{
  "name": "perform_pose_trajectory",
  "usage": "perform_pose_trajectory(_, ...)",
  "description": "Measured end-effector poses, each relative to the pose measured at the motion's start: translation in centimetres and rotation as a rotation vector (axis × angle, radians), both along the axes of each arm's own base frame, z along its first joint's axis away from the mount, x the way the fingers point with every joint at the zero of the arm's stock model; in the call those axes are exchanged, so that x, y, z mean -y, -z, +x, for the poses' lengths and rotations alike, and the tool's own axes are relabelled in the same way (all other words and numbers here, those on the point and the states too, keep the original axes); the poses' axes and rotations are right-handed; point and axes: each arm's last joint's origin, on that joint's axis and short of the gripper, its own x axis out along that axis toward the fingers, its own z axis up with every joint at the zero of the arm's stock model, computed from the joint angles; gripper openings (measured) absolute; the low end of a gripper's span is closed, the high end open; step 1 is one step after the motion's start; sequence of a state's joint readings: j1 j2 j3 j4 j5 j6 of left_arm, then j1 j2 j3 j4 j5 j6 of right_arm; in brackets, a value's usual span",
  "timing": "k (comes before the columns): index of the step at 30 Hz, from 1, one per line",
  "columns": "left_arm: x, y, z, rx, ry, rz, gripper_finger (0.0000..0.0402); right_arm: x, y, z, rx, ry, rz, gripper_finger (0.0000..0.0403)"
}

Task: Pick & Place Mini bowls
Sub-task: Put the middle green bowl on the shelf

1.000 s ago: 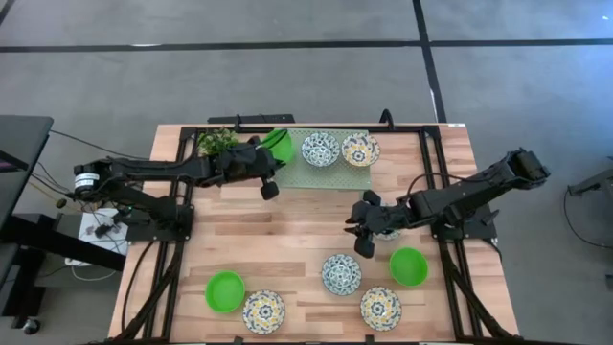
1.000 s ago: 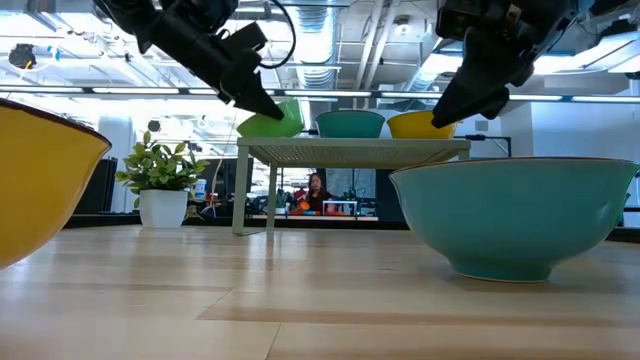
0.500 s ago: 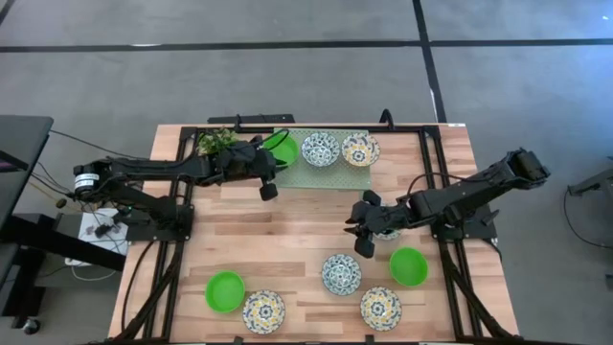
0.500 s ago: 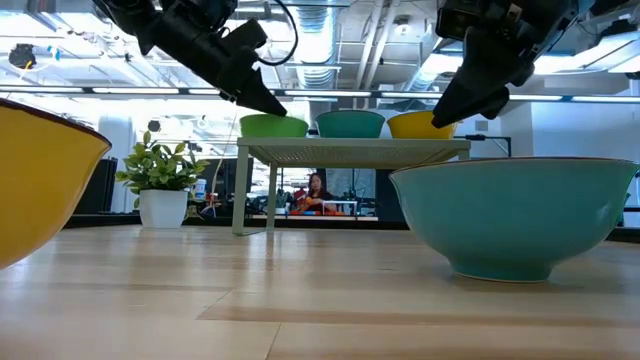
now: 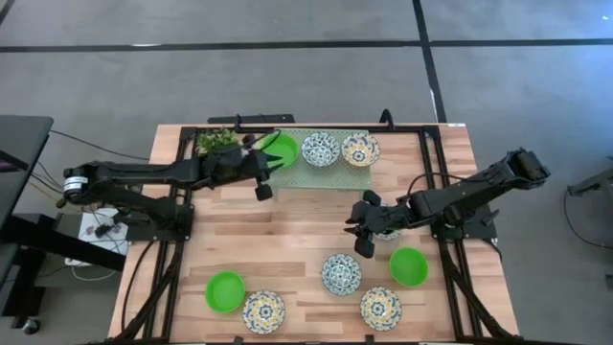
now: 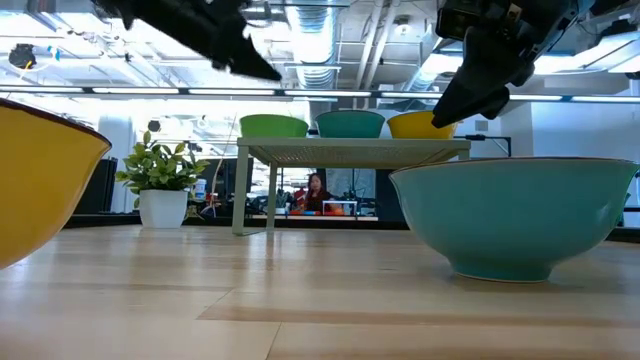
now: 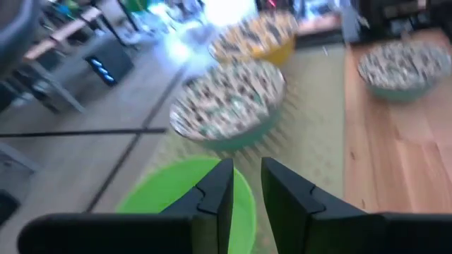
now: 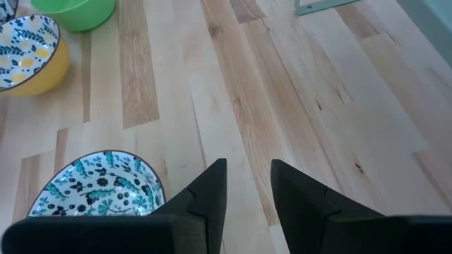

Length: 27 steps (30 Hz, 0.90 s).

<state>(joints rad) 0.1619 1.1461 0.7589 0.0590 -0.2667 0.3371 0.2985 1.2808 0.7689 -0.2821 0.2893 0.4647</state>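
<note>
Three mini bowls stand in a row on the pale green rack [image 5: 330,175]: a plain green one [image 5: 283,149], a white-and-blue one [image 5: 320,149] and a yellow-and-blue one [image 5: 360,149]. My left gripper [image 7: 244,180] hovers open just above and short of the green bowl [image 7: 176,197], touching nothing. My right gripper [image 5: 356,228] hangs open over the table's middle right, above bare wood [image 8: 247,127]. Several more bowls rest on their bases near the front edge, among them a green one [image 5: 225,290] and a white-and-blue one [image 8: 95,190].
A small potted plant [image 5: 215,142] stands at the rack's left end, close beside my left arm. Another bowl [image 7: 401,65] sits on the wood partly under my right arm. Bare wood lies between the rack and the front bowls [image 5: 287,235].
My left gripper has opened and let go of the green bowl. The bowl, held tilted at the rack's left end before, now stands level on the rack. The gripper has then risen and drawn back a little toward the table's left edge.
</note>
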Motion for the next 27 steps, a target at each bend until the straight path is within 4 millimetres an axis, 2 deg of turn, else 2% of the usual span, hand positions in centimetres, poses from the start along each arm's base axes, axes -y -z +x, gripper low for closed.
perform_pose_trajectory(4,0.9,-1.5,-1.8,0.061,-0.049,-0.046,0.0076,0.0,0.0,0.0,0.001,0.002,-0.002,0.0107)
perform_pose_trajectory(7,1.0,-1.7,-3.3,0.03,-0.082,-0.111,0.0076,0.0,0.0,0.0,0.007,0.002,0.0,0.0107)
perform_pose_trajectory(11,0.9,-0.2,-4.6,-0.036,-0.203,-0.152,0.0068,0.0,-0.2,0.1,0.027,0.022,-0.017,0.0107)
perform_pose_trajectory(18,0.4,3.8,-5.3,-0.127,-0.287,-0.159,0.0007,0.1,-0.2,0.2,0.042,0.056,-0.049,0.0107)
perform_pose_trajectory(27,-2.0,4.8,-4.9,-0.061,-0.437,-0.137,0.0007,0.1,-0.3,0.2,0.047,0.055,-0.048,0.0107)
